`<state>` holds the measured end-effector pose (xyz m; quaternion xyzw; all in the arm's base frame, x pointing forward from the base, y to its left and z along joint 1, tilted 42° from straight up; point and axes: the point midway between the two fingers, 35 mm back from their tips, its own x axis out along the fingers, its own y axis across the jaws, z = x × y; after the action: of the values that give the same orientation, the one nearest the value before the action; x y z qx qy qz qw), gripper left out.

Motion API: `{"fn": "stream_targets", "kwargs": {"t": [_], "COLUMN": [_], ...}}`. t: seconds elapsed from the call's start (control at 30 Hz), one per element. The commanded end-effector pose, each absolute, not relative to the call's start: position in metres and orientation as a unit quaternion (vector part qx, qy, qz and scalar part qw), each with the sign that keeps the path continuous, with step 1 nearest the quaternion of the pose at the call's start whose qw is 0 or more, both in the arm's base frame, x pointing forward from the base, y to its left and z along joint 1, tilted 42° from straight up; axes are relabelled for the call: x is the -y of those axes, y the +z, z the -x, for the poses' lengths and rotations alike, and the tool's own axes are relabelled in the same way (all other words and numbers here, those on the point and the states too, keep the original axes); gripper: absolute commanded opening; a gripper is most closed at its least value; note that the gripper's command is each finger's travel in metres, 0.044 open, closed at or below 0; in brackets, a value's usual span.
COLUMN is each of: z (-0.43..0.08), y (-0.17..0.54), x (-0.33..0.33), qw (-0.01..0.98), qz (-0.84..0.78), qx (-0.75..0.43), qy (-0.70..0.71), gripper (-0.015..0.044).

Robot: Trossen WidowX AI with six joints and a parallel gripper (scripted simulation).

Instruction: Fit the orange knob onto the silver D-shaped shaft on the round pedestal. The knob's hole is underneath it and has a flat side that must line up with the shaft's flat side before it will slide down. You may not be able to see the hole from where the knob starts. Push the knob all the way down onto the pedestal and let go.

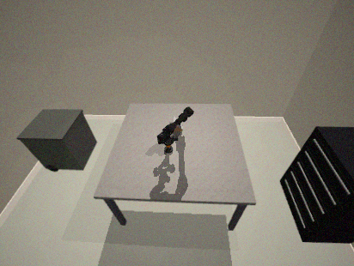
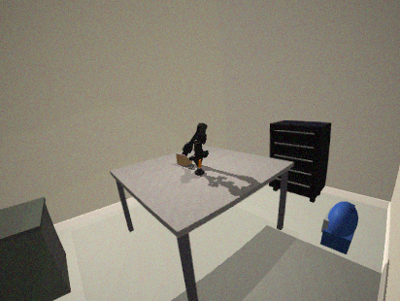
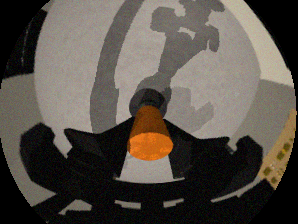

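The orange knob (image 1: 167, 147) (image 2: 199, 164) (image 3: 149, 122) is between the two black fingers of my gripper (image 3: 148, 120), which is shut on it. It looks upright, with its bright round end towards the wrist camera. The dark round pedestal (image 1: 168, 151) (image 2: 199, 172) (image 3: 148, 95) stands on the table (image 1: 215, 172) (image 2: 160, 194), directly below or just beyond the knob's lower end. The knob looks over the pedestal or very near it; whether they touch cannot be told. The silver shaft, its flat side and the knob's hole are hidden.
A tan block or board (image 2: 183, 159) (image 3: 284, 156) is near the arm's base. A grey box (image 1: 56, 124) is left of the table, and a black drawer cabinet (image 1: 331, 172) (image 2: 301, 155) is right of it. A blue object (image 2: 344, 220) is on the floor.
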<state>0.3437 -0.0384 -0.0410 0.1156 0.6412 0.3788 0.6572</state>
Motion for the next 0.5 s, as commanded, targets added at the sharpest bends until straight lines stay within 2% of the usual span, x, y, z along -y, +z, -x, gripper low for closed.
{"fn": "stream_targets", "kwargs": {"t": [0.0, 0.47], "z": [-0.3438, -0.3421], "y": [-0.0413, -0.0381], "x": [0.0383, 0.0411], "qw": [0.658, 0.658], "qz": [-0.117, -0.117], "qx": [-0.640, -0.641], "qy": [0.378, 0.378], "gripper": [0.0000, 0.0000]}}
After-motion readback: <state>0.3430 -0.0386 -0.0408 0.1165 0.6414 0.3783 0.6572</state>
